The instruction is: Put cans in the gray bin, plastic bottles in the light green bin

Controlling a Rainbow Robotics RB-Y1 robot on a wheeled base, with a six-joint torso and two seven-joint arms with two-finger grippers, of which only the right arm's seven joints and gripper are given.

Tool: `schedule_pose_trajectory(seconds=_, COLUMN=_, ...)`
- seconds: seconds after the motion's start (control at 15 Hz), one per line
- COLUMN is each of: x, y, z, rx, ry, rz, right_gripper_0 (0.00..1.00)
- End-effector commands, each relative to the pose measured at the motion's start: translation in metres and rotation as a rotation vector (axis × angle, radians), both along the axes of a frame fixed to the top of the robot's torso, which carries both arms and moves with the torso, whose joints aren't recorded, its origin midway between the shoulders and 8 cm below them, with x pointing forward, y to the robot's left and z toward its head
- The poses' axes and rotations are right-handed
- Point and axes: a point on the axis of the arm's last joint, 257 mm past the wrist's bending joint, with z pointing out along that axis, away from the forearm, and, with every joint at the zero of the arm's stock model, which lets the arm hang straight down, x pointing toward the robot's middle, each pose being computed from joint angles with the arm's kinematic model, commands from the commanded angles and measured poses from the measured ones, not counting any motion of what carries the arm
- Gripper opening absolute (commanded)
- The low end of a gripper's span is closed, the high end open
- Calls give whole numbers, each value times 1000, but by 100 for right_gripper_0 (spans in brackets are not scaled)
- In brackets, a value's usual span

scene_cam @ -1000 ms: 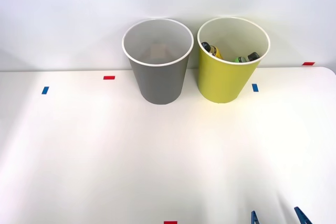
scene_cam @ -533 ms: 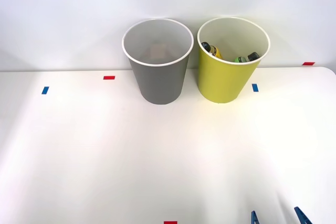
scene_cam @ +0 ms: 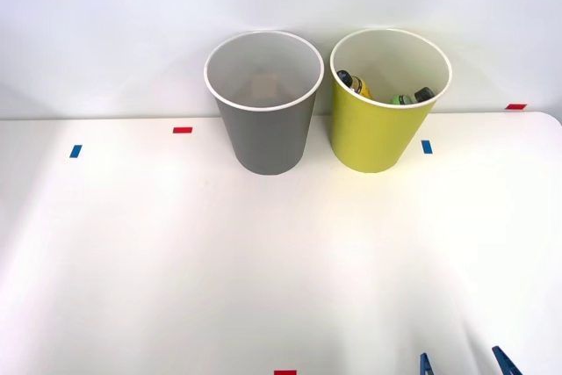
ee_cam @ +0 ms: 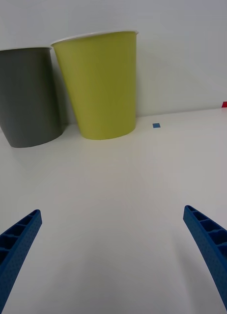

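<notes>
The gray bin [scene_cam: 268,142] [ee_cam: 27,98] stands upright at the back of the white table. A faint pinkish patch [scene_cam: 263,87] lies deep inside it; I cannot tell whether it is a can. To its right, almost touching, is the light green bin [scene_cam: 373,140] [ee_cam: 101,83]. Two plastic bottles rest inside it: a yellow one with a dark cap [scene_cam: 354,83] and a green one with a dark cap [scene_cam: 414,96]. My right gripper [scene_cam: 464,364] [ee_cam: 112,211] hovers low at the table's near right edge, open, with nothing between its fingers, well short of both bins.
Small tape marks dot the table [scene_cam: 176,243]: red [scene_cam: 182,130] and blue [scene_cam: 75,151] at the left, blue [scene_cam: 427,147] and red [scene_cam: 515,106] at the right, red [scene_cam: 284,372] at the front edge. A plain wall rises right behind the bins.
</notes>
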Motion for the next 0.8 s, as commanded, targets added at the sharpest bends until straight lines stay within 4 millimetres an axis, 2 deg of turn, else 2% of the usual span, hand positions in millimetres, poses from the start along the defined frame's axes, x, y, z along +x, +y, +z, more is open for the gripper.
schedule_pose_trajectory(seconds=0.07, x=0, y=0, z=0, rx=0, ry=0, rz=0, right_gripper_0=100)
schedule_pose_trajectory(seconds=0.8, x=0, y=0, z=0, rx=0, ry=0, rz=0, right_gripper_0=100)
